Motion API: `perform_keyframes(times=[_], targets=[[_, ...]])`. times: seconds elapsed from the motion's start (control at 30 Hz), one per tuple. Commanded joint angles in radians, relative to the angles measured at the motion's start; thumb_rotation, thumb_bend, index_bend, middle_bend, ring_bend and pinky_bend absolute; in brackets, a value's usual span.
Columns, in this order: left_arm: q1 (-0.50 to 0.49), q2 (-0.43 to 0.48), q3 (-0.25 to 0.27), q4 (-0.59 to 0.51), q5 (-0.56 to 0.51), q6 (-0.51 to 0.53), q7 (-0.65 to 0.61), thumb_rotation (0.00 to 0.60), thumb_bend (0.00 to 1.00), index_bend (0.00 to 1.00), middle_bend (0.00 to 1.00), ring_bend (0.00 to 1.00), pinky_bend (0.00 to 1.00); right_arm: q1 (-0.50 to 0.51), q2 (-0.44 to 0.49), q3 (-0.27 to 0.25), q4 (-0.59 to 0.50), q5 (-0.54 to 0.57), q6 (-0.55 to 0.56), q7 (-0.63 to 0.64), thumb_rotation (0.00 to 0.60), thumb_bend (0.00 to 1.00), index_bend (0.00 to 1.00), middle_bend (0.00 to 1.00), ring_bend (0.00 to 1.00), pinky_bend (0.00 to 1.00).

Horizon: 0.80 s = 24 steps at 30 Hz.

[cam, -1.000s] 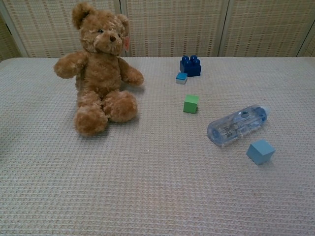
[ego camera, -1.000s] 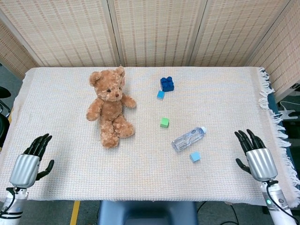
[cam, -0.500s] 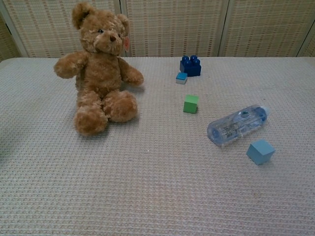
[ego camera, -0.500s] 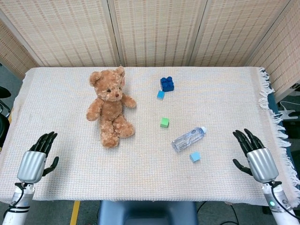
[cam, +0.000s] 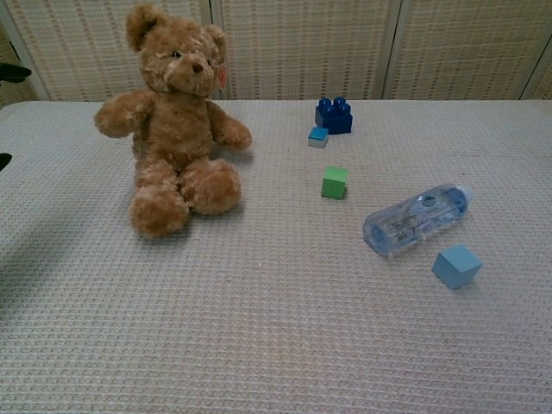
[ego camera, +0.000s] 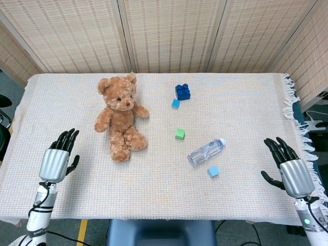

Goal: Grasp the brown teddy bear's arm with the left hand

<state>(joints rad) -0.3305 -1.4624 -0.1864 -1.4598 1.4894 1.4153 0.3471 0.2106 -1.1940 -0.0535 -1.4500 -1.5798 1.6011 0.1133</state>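
A brown teddy bear [ego camera: 120, 120] [cam: 172, 125] sits upright on the cloth-covered table, left of the middle. Its near-left arm [ego camera: 102, 122] [cam: 118, 116] sticks out toward my left side. My left hand [ego camera: 56, 158] hovers over the table's left part, open, fingers stretched toward the bear and still a clear gap away from that arm. In the chest view only dark fingertips [cam: 13, 72] show at the left edge. My right hand [ego camera: 291, 169] is open at the front right edge, holding nothing.
A dark blue brick [ego camera: 182, 91] and a small light blue cube [ego camera: 176, 103] lie at the back centre. A green cube [ego camera: 180, 134], a lying clear bottle [ego camera: 206, 151] and another light blue cube [ego camera: 213, 171] sit right of the bear. The fringed cloth edge [ego camera: 294, 110] runs along the right.
My left hand has moved forward and right, closer to the bear; its fingertips now enter the chest view. The right hand has drifted slightly right. The objects are unmoved.
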Motion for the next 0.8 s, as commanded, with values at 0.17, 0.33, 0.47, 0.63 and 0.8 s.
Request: perform_keyframes(times=[0.17,0.33,0.47,0.63,0.8], targets=[[-0.088,-0.108,-0.079,0.01,-0.117,-0.068,0.118,0.6,0.41,0.0,0.08,0.12,0.4,-0.005,0.009,0.015,-0.013,-0.004,-0.031,0.011,0.6,0.12,0.0,0.08,0.0,0.19],[-0.13,-0.168,-0.126,0.028,-0.205,-0.092,0.169,0.6,0.4,0.02,0.11,0.15,0.41,-0.005,0.015,0.018,-0.019,-0.012,-0.055,0.018,0.6,0.12,0.0,0.08,0.0,0.19],[-0.156,-0.207,-0.16,0.032,-0.273,-0.1,0.196,0.6,0.4,0.03,0.11,0.15,0.42,-0.005,0.009,0.021,0.003,-0.06,-0.028,0.049,0.6,0.12,0.0,0.08,0.0,0.19],[-0.178,-0.243,-0.177,0.039,-0.332,-0.101,0.216,0.6,0.39,0.03,0.12,0.16,0.42,-0.025,-0.02,0.041,0.064,-0.107,0.063,0.141,0.6,0.12,0.0,0.08,0.0,0.18],[-0.196,-0.285,-0.183,0.06,-0.36,-0.083,0.221,0.6,0.38,0.04,0.13,0.17,0.43,-0.033,-0.022,0.054,0.073,-0.105,0.074,0.164,0.6,0.12,0.0,0.08,0.0,0.18]])
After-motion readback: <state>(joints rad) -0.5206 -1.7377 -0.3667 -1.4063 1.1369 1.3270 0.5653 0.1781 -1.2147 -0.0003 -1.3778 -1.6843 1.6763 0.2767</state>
